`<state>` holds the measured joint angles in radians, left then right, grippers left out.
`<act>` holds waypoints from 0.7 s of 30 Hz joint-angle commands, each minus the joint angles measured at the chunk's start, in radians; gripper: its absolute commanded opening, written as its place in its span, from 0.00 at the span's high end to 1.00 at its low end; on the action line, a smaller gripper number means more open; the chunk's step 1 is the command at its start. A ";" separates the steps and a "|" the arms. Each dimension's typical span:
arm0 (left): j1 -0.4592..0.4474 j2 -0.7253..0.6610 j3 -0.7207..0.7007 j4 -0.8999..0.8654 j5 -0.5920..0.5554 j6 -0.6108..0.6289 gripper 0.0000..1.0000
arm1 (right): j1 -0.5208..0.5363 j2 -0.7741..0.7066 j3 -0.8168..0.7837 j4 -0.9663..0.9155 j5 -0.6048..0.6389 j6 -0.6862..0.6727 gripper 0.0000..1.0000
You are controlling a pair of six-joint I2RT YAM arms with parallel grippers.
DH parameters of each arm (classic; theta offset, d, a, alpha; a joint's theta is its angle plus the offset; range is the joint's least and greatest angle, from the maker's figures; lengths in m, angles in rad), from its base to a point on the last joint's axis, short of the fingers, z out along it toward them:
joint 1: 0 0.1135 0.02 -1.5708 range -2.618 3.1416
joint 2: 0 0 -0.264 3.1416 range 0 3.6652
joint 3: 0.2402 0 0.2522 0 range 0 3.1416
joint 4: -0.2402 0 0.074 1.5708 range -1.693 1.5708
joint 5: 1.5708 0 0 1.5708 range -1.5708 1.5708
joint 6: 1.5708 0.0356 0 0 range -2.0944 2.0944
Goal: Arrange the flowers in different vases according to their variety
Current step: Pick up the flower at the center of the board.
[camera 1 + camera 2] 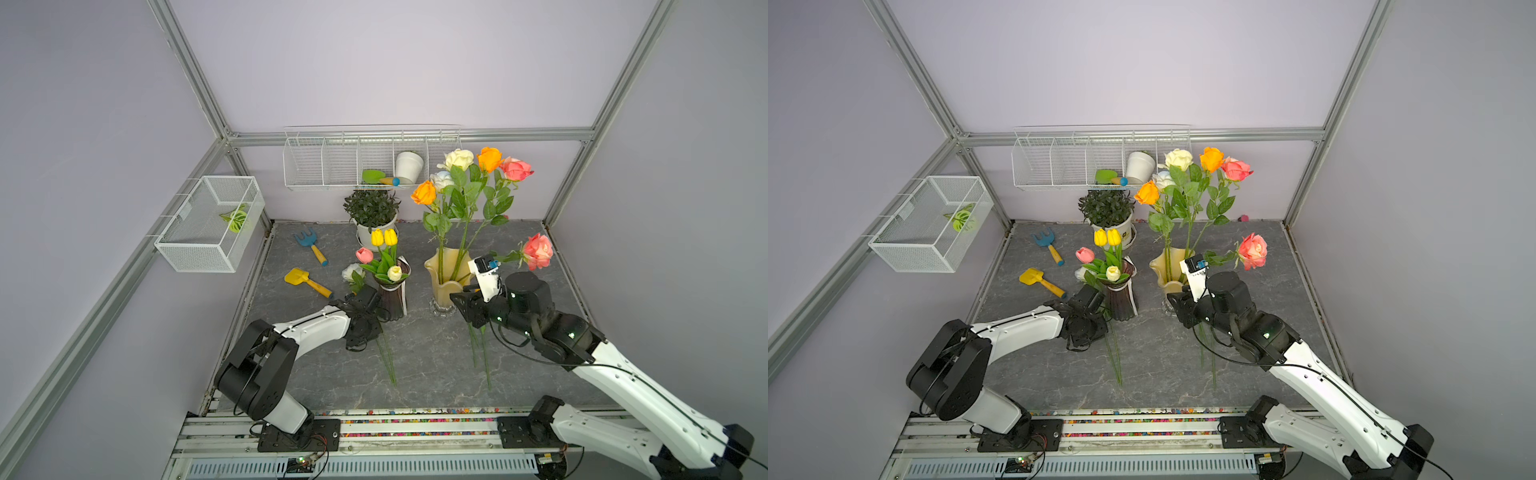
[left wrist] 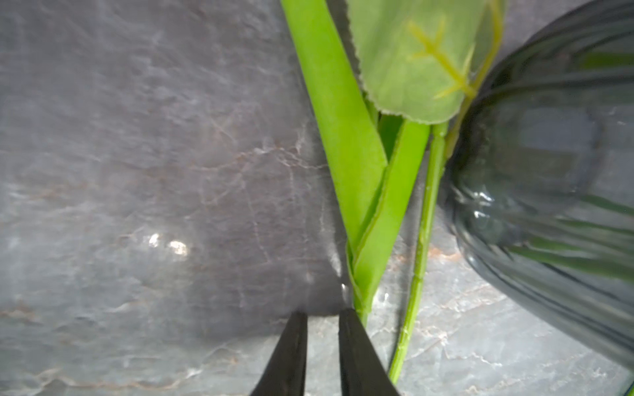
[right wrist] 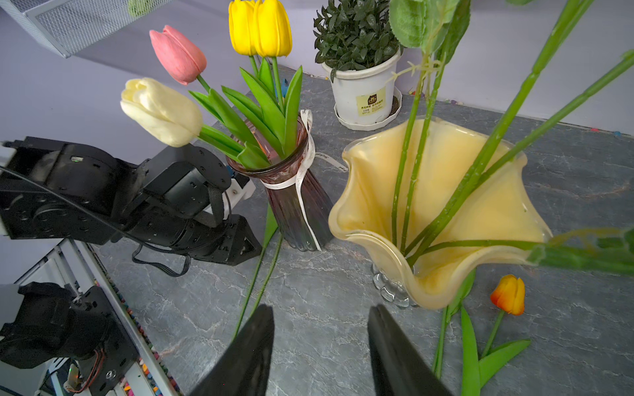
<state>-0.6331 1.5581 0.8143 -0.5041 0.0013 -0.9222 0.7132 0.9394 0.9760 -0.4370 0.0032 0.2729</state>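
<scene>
Left wrist: tool (image 2: 322, 312) barely parted, empty, beside bright-green tulip stem (image 2: 362, 295) w/ blade leaves.

Dark purple ribbed vase (image 1: 1121, 303) is holding yellow, pink and cream tulips (image 1: 1106, 237); to its right, pale yellow wavy-rimmed vase (image 1: 1160, 268) is holding roses (image 1: 1183, 174), one pink rose (image 1: 1252, 250) leaning right above the right arm's wrist (image 1: 1225, 291). Left gripper (image 1: 1100, 325) is hanging just near-left of the purple vase, right gripper (image 1: 1177, 309) at the yellow vase's near side.
</scene>
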 commanded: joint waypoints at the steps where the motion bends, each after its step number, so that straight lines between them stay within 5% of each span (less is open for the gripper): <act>1: -0.001 -0.040 0.026 -0.037 -0.007 -0.005 0.77 | 0.005 0.003 -0.020 0.022 -0.009 0.015 0.50; 8: -0.005 -0.122 0.051 -0.072 -0.025 -0.012 0.75 | 0.005 0.023 -0.027 0.047 -0.024 0.020 0.50; 21: -0.005 0.064 0.078 -0.010 -0.004 0.001 0.76 | 0.005 -0.002 -0.023 0.009 -0.003 0.009 0.49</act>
<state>-0.6350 1.6066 0.8684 -0.5144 0.0051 -0.9295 0.7132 0.9565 0.9653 -0.4229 -0.0105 0.2764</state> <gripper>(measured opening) 0.243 0.507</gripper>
